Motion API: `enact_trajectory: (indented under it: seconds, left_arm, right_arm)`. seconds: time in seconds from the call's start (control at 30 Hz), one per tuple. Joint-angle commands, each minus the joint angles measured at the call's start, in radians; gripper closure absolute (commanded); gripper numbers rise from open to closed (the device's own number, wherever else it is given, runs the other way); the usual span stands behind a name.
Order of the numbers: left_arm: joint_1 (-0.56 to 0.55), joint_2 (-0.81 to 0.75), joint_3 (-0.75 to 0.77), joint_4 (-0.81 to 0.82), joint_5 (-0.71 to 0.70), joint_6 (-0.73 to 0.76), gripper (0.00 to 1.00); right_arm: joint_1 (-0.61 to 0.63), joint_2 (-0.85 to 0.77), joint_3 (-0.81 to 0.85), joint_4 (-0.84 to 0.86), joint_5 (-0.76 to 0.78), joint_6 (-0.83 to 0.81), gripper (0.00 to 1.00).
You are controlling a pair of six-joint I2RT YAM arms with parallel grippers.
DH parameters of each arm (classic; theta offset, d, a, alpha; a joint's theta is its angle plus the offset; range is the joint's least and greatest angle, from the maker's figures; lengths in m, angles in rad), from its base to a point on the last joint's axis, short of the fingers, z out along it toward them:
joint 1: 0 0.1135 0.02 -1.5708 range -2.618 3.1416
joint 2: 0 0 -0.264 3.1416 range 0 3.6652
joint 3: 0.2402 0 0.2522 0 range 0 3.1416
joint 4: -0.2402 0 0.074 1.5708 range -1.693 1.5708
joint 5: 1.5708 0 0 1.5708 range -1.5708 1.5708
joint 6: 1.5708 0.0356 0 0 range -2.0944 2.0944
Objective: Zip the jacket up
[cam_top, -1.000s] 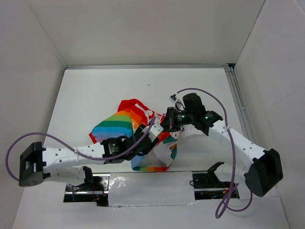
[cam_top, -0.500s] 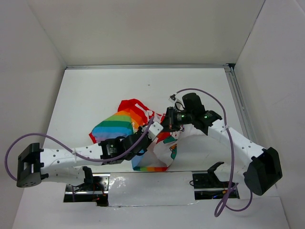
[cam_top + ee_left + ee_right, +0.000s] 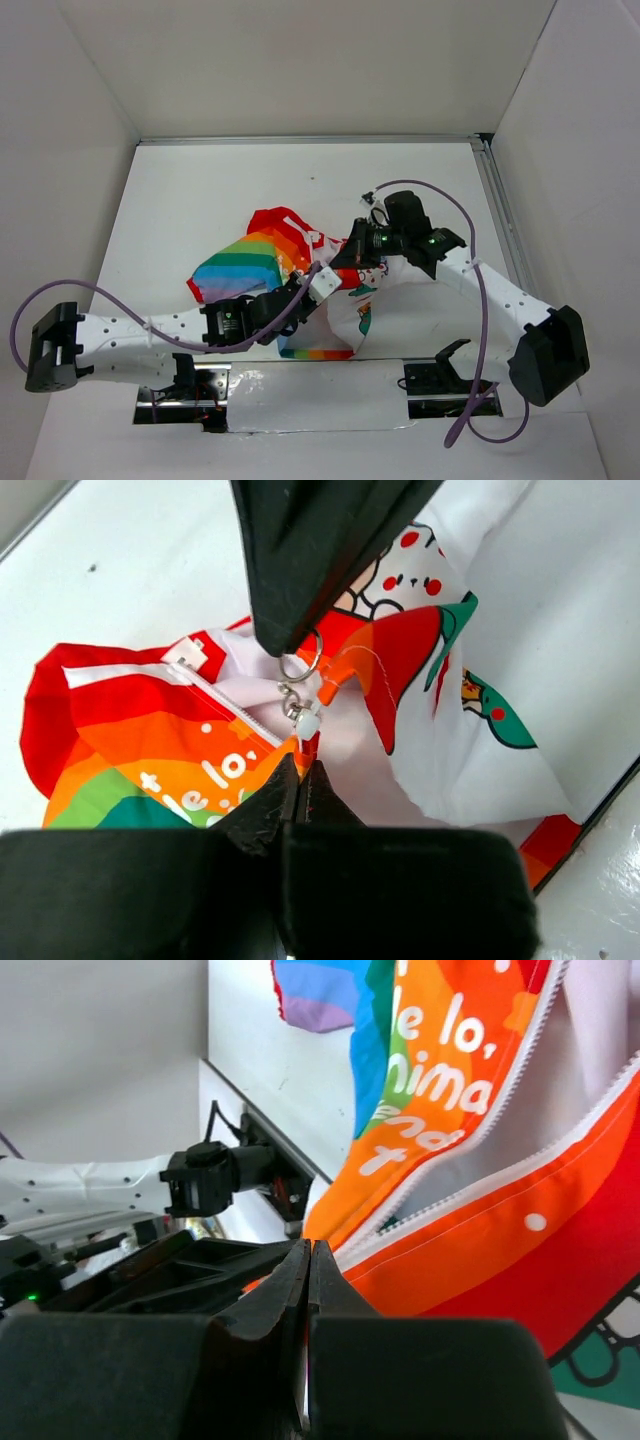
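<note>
White table; fingers seemingly pinch the jacket.

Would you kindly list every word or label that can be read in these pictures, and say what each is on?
"le lo," white, on the jacket, orange stripe, cut off.
"nima" beneath it, cut off.
"end" beneath that, cut off.
Top view: lettering too small to read.

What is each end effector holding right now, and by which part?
Left end effector pinches the jacket at the bottom end of its zipper. Right end effector appears to grip the pull ring.
</note>
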Motion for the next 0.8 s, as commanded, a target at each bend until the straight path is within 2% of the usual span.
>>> enact_trajectory:
  seconds: [0.0,0.03,0.13,0.2,0.3,0.43,0.57,0.7,0.73,0.77]
  left_arm:
    - [-0.024,-0.067,-0.008,0.078,-0.009,0.014,1.00]
    - [-0.024,-0.075,-0.013,0.099,-0.005,0.020,1.00]
    - [-0.022,-0.104,-0.013,0.133,0.026,0.047,1.00]
    - [-0.024,-0.131,-0.012,0.153,0.064,0.101,1.00]
    - [-0.022,-0.170,-0.015,0.228,0.127,0.168,1.00]
    - [-0.022,-0.203,0.011,0.271,0.126,0.236,1.00]
    - [-0.022,-0.205,0.014,0.244,0.138,0.232,1.00]
    - [-0.022,-0.176,-0.007,0.188,0.080,0.141,1.00]
    - [-0.022,-0.174,-0.019,0.193,0.062,0.136,1.00]
    - [-0.024,-0.174,-0.036,0.205,0.057,0.130,1.00]
  right_arm:
    - [-0.009,0.007,0.010,0.040,0.196,-0.109,1.00]
    - [-0.003,0.003,-0.001,0.053,0.177,-0.138,1.00]
    - [0.074,-0.029,-0.029,0.061,0.306,-0.227,1.00]
    - [0.097,-0.022,-0.039,0.057,0.313,-0.294,1.00]
    - [0.128,0.003,-0.070,0.096,0.365,-0.290,1.00]
    - [0.142,0.001,-0.110,0.169,0.427,-0.285,1.00]
    - [0.143,-0.035,-0.096,0.178,0.416,-0.288,1.00]
    - [0.143,-0.192,-0.124,0.203,0.410,-0.250,1.00]
    - [0.140,-0.213,-0.127,0.194,0.405,-0.246,0.95]
    - [0.139,-0.255,-0.128,0.183,0.419,-0.227,0.85]
